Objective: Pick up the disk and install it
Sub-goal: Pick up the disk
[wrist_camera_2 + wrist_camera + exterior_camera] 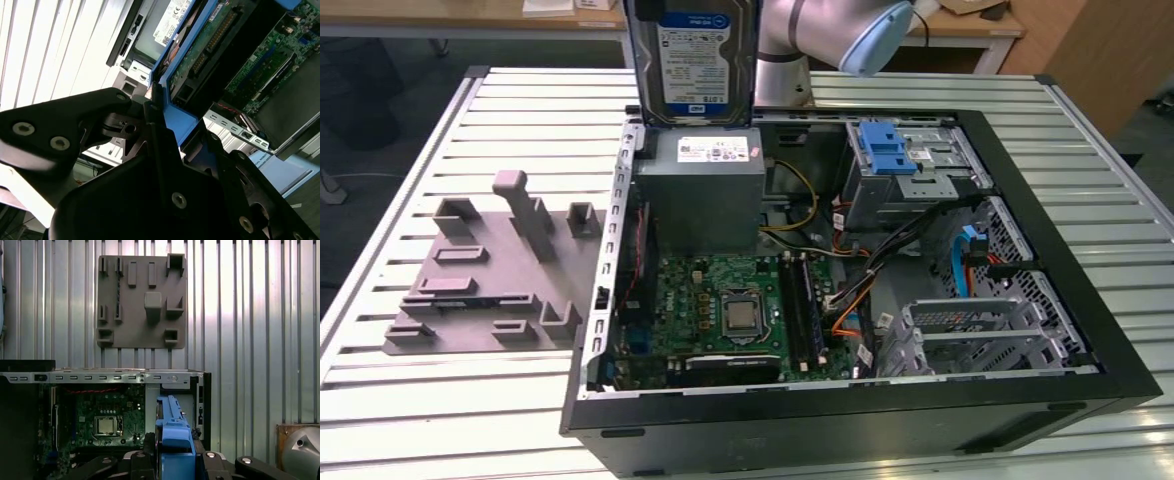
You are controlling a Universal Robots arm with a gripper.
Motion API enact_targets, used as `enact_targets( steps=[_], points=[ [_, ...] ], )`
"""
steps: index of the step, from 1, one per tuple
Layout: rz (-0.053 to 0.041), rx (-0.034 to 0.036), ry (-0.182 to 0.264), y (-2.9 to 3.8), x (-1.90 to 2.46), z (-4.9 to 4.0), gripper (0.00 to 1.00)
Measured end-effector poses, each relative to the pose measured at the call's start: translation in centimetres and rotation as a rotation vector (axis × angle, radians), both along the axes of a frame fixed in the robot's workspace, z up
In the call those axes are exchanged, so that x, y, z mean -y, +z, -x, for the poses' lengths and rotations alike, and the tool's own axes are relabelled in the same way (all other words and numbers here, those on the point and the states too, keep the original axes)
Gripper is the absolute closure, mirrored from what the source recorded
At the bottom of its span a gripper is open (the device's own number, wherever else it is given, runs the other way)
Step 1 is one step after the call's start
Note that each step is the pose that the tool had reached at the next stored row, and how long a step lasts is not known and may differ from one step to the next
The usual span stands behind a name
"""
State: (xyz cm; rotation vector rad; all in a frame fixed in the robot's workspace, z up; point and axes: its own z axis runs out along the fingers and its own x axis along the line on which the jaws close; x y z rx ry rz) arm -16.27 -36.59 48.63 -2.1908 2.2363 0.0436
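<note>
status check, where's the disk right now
Tool shut on disk. Disk upright, lifted above the open case, over the power supply. Not yet in the drive cage.

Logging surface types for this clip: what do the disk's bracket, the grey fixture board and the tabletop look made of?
The disk, held by the gripper, wears a bracket of matte blue, probably moulded plastic. The fixture board looks like dull grey plastic, possibly printed, with blocky raised holders. The tabletop looks like ribbed light metal, likely aluminium, with a soft sheen.
</note>
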Motion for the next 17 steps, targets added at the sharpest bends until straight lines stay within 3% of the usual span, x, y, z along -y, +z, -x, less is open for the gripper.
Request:
enact_targets(
  steps=[17],
  points=[
    [0.0001, -0.0001, 0.000, 0.00, 0.00, -0.67, 0.63]
  ],
)
